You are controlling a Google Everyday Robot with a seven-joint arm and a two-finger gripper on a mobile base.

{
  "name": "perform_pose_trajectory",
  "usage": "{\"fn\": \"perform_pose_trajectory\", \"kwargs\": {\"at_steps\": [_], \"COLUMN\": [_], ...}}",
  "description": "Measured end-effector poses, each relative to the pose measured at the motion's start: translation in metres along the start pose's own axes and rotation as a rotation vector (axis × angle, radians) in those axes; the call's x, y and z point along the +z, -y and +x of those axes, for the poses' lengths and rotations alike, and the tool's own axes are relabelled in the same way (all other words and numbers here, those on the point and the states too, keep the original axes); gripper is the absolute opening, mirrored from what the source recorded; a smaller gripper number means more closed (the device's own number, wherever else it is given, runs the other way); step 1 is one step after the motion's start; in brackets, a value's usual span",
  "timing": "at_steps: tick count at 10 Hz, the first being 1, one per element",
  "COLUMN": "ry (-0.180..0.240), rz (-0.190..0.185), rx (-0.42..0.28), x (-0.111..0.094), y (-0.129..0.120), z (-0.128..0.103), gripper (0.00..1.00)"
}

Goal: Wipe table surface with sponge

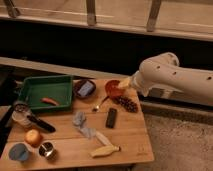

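Observation:
The table surface (125, 135) is a light-brown wooden top filling the lower left of the camera view. The sponge (86, 88), small and pale blue-grey, lies inside a purple bowl (76, 86) at the back of the table. My white arm (170, 77) reaches in from the right. My gripper (124, 83) hangs over the back right part of the table, high above an orange bowl (113, 90) and to the right of the sponge. It is open and holds nothing.
A green tray (30, 89) with a carrot (49, 101) sits back left. A black remote (111, 117), blue-grey rag (81, 124), banana (105, 150), dark grapes (128, 104), spoon (98, 105), orange (33, 136), blue cup (19, 151), can (46, 149) and black-handled brush (40, 124) lie about.

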State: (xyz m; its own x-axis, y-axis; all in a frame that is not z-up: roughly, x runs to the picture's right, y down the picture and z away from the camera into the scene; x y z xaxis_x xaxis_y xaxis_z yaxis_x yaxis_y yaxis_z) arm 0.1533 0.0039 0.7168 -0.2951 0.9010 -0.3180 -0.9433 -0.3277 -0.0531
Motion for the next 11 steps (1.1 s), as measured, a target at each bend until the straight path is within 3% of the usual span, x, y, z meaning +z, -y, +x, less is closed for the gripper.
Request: {"fn": "perform_pose_trajectory", "kwargs": {"at_steps": [3, 7, 8, 10, 11], "ry": [0.018, 0.046, 0.048, 0.045, 0.045], "rz": [0.010, -0.013, -0.023, -0.080, -0.089], "rx": [-0.021, -0.054, -0.057, -0.053, -0.053], "x": [0.021, 0.053, 0.059, 0.074, 0.075], "y": [-0.016, -0.076, -0.088, -0.122, -0.126], "z": [-0.031, -0.077, -0.085, -0.096, -0.098], "gripper": [0.80, 0.80, 0.80, 0.80, 0.80]}}
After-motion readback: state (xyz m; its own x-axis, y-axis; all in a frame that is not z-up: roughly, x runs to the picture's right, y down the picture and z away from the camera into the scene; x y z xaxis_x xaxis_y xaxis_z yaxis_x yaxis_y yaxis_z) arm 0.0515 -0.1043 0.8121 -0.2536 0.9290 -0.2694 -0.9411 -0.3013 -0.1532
